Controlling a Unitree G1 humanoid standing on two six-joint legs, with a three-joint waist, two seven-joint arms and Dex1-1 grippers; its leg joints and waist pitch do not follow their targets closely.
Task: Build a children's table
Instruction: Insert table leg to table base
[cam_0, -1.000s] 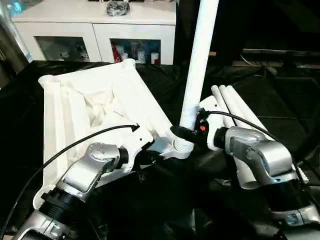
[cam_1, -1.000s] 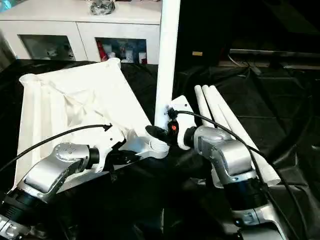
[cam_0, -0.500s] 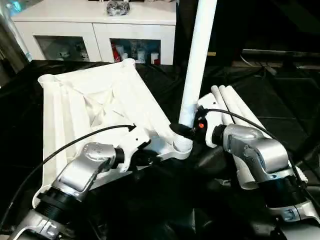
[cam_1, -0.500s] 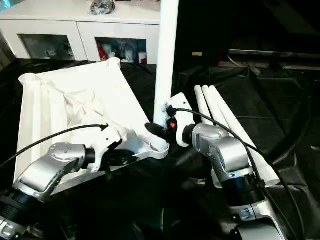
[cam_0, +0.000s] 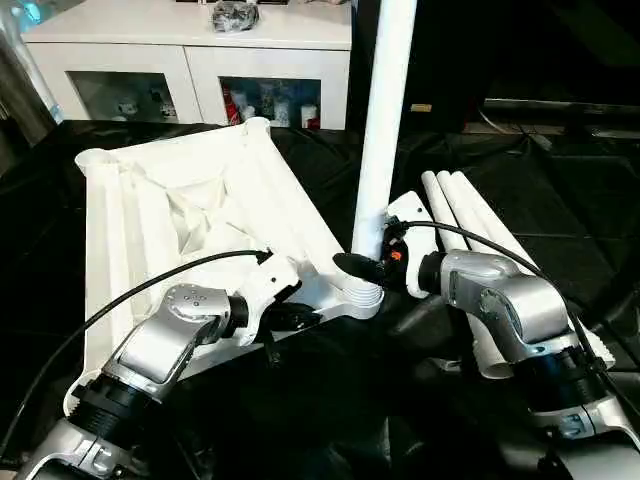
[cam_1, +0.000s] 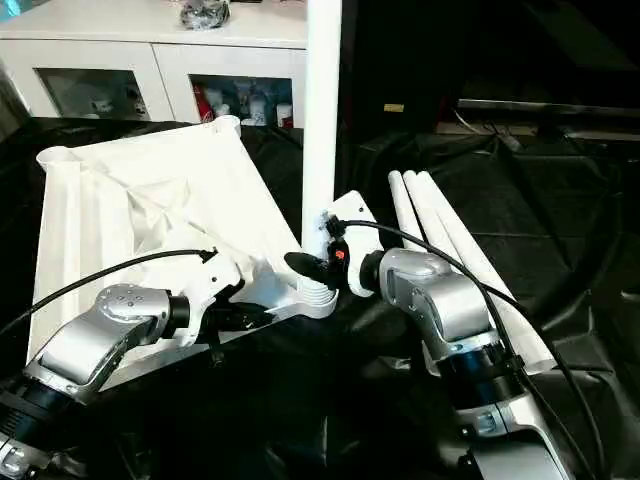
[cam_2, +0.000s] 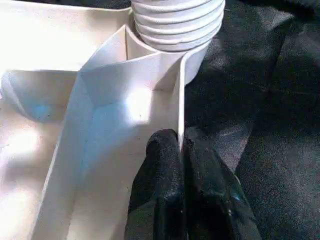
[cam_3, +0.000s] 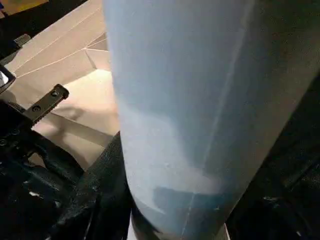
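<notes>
On the black cloth (cam_0: 300, 400), head views: top (cam_0: 190, 210) lies underside up, ribs showing, a corner socket (cam_0: 362, 296) at its near right corner. One leg (cam_0: 383, 120) stands upright in that socket, its threaded collar seated at the rim. Right gripper (cam_0: 362, 266) is clamped round the base of this leg, just above the collar, a black finger (cam_0: 352, 264) showing on the leg's left side. Left gripper (cam_0: 300, 318) is pinched on the near edge of the top, just left of the socket. Three spare legs (cam_0: 470, 215) lie side by side on the cloth to the right, behind the right forearm. A white cabinet (cam_0: 190, 60) with glass doors stands beyond the top.

Left wrist view: both black fingers (cam_2: 165, 180) are pressed together with the thin upright edge wall of the top (cam_2: 100, 115) between them. The ribbed collar of the leg (cam_2: 177, 22) sits in the socket just beyond.

Right wrist view: the leg (cam_3: 200, 110) stands close before the camera, one black finger (cam_3: 102, 190) lying against its side. The top (cam_3: 75, 85) shows behind it, with the left gripper's black body (cam_3: 30, 145) at its edge.
</notes>
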